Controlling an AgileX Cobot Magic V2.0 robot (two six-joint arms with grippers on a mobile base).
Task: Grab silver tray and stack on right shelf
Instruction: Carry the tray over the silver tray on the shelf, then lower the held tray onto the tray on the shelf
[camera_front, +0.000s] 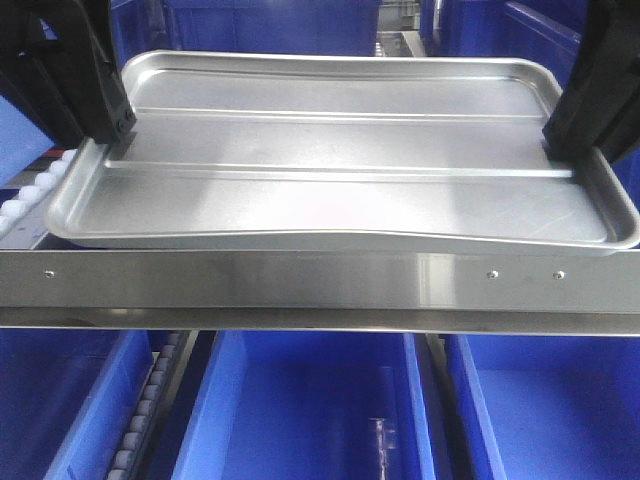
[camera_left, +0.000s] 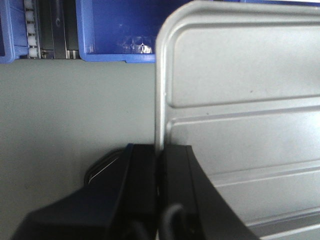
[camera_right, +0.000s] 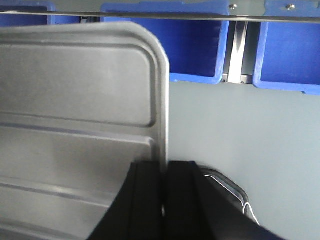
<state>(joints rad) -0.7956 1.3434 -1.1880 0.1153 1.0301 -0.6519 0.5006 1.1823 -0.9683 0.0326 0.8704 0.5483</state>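
Observation:
The silver tray (camera_front: 340, 160) hangs level in front of the stainless front rail of the right shelf (camera_front: 300, 280). My left gripper (camera_front: 118, 138) is shut on the tray's left rim. My right gripper (camera_front: 560, 145) is shut on its right rim. In the left wrist view the black fingers (camera_left: 145, 170) pinch the rolled rim of the tray (camera_left: 240, 100) from both sides. In the right wrist view the fingers (camera_right: 150, 185) clamp the rim of the tray (camera_right: 75, 100) the same way. Two long ridges cross the tray's base.
Blue bins (camera_front: 310, 410) stand under the rail, with more bins (camera_front: 300, 25) behind the tray. A lane of small white rollers (camera_front: 30, 190) shows at the left and another (camera_front: 145, 410) below. Grey floor (camera_left: 75, 110) lies beneath both wrists.

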